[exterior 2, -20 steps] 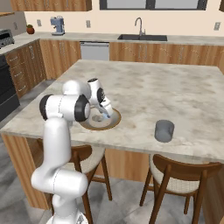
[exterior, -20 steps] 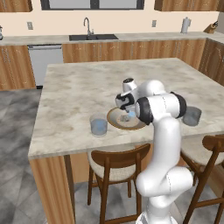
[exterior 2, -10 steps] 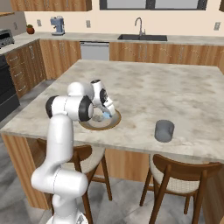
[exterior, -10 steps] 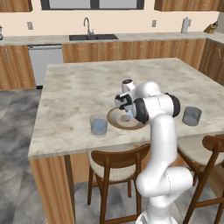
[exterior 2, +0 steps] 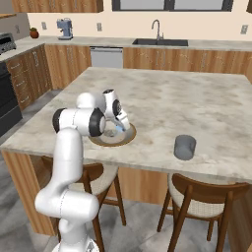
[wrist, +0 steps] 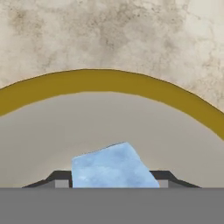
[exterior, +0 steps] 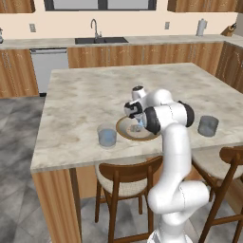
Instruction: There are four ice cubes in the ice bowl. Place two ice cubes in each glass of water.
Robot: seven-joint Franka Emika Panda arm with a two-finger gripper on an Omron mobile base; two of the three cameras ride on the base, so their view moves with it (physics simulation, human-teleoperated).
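Note:
The ice bowl [exterior: 119, 128] [exterior 2: 129, 138] with its brown rim sits near the front of the island. My gripper [exterior: 137, 123] [exterior 2: 119, 126] reaches down inside it. In the hand view a light-blue ice cube [wrist: 114, 166] sits tilted between the two dark fingertips, which touch it on both sides, and the bowl rim [wrist: 109, 81] curves above it. Ice also shows blue in the left glass. One glass of water [exterior: 107, 136] stands left of the bowl. The other glass [exterior: 208, 126] [exterior 2: 185, 147] stands to its right.
The marble island top [exterior: 95, 95] stretches far beyond the bowl. Wooden stools [exterior: 124, 178] [exterior 2: 204, 197] stand at the front edge. A sink with faucet [exterior: 96, 38] lies on the back counter, and a coffee machine [exterior 2: 64, 28] at the far left.
The hand has sunk lower into the bowl and the forearm has drawn in over it. Bowl and glasses have not moved.

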